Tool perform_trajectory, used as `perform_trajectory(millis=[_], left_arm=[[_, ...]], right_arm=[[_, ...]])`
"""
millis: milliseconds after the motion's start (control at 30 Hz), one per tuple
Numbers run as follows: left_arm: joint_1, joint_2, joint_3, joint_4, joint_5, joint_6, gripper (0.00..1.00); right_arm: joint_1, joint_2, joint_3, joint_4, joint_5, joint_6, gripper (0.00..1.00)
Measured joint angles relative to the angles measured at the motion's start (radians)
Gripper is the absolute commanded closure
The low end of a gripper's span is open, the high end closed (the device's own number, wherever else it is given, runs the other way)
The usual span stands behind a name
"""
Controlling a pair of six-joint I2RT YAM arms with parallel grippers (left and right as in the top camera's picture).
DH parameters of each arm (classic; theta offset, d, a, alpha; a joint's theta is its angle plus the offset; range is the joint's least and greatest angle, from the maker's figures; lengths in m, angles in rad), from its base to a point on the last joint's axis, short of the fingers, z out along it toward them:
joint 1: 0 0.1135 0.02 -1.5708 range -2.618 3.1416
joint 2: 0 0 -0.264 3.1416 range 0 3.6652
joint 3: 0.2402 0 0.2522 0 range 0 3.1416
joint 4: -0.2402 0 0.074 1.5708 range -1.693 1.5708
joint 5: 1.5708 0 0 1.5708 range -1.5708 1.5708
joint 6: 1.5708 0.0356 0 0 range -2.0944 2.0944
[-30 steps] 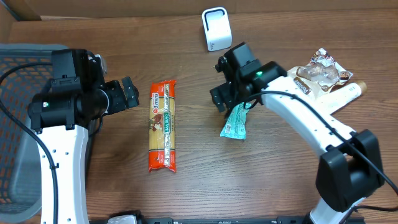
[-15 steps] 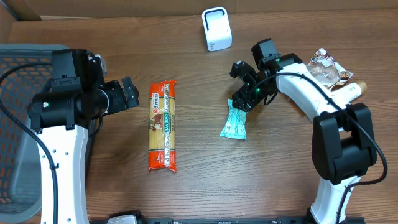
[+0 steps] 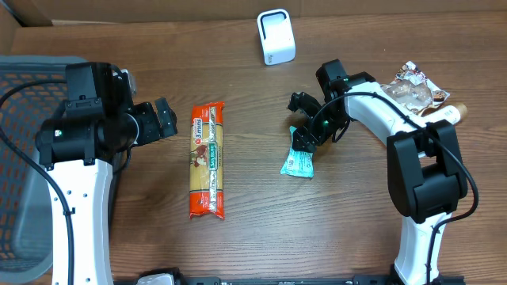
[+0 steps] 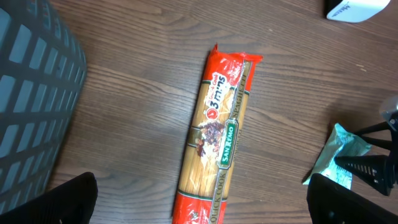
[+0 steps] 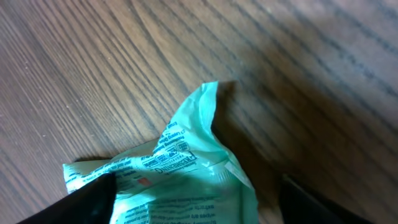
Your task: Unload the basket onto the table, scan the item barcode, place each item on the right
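A wooden table (image 3: 253, 237) bears a long pasta packet (image 3: 207, 161) left of centre, with a teal packet (image 3: 299, 162) to its right. A white scanner (image 3: 276, 36) stands at the far side. A snack pouch (image 3: 408, 89) and a tube (image 3: 444, 116) lie far right.

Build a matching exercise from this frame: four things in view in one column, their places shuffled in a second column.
1. long orange-red spaghetti packet
2. small teal foil wrapper
3. white box-shaped scanner
4. grey mesh basket

A. at the far edge of the brown wooden table
B. between the open fingers of the right gripper
C. far left of the scene
D. flat on bare wood, left of centre

Pairs: 1-D, 2-B, 3-A, 4-C.
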Motion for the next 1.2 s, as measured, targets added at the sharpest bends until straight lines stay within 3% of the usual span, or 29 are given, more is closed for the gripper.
perform_trajectory(millis=[67, 167, 367, 733, 1000, 1200], left_arm=[[0.0, 0.0, 0.0, 0.0, 0.0, 0.0, 0.0], [0.0, 0.0, 0.0, 0.0, 0.0, 0.0, 0.01], [0.0, 0.0, 0.0, 0.0, 0.0, 0.0, 0.0], [0.0, 0.0, 0.0, 0.0, 0.0, 0.0, 0.0], [0.0, 0.0, 0.0, 0.0, 0.0, 0.0, 0.0], [0.0, 0.0, 0.0, 0.0, 0.0, 0.0, 0.0]], right_arm=[[0.0, 0.0, 0.0, -0.015, 0.0, -0.006, 0.39], [0.0, 0.0, 0.0, -0.042, -0.001, 0.006, 0.69], [0.0, 0.0, 0.0, -0.048, -0.002, 0.146, 0.95], [-0.002, 0.001, 0.052, -0.029, -0.138, 0.475, 0.96], [-0.003, -0.004, 0.107, 0.234, -0.223, 0.677, 0.96], [-0.006, -0.123, 0.107, 0.34, -0.119, 0.813, 0.96]])
